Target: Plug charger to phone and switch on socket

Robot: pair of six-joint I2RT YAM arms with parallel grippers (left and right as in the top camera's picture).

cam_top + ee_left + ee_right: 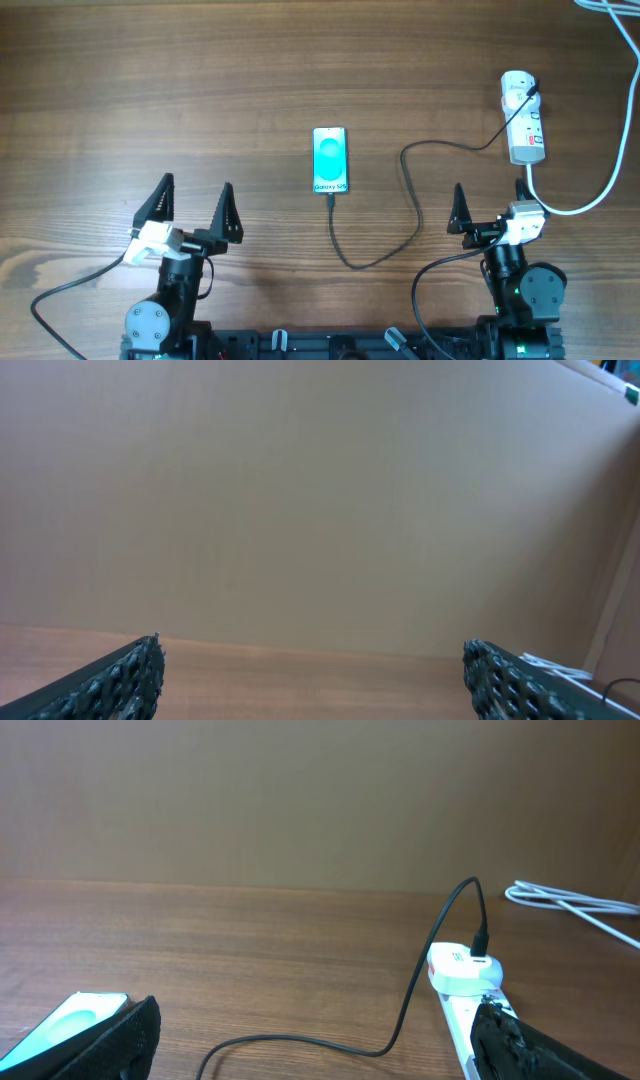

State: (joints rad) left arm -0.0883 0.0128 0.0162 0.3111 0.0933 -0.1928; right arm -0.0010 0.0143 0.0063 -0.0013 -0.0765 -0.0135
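Observation:
The phone (pixel 330 160) lies flat at the table's middle, its cyan screen up; it also shows at the lower left of the right wrist view (pixel 70 1020). The charger (pixel 412 205), a thin black cable, runs from the phone's near edge in a loop to a white adapter on the socket (pixel 523 130) at the far right. The right wrist view shows the cable (pixel 400 1020) and the socket (pixel 462 970). My left gripper (pixel 196 195) (pixel 312 695) is open and empty, left of the phone. My right gripper (pixel 490 200) (pixel 320 1060) is open and empty, just short of the socket.
A thicker white lead (pixel 600 195) curves from the socket's near end up the right edge of the table and shows far right in the right wrist view (pixel 570 900). A plain beige wall stands behind the table.

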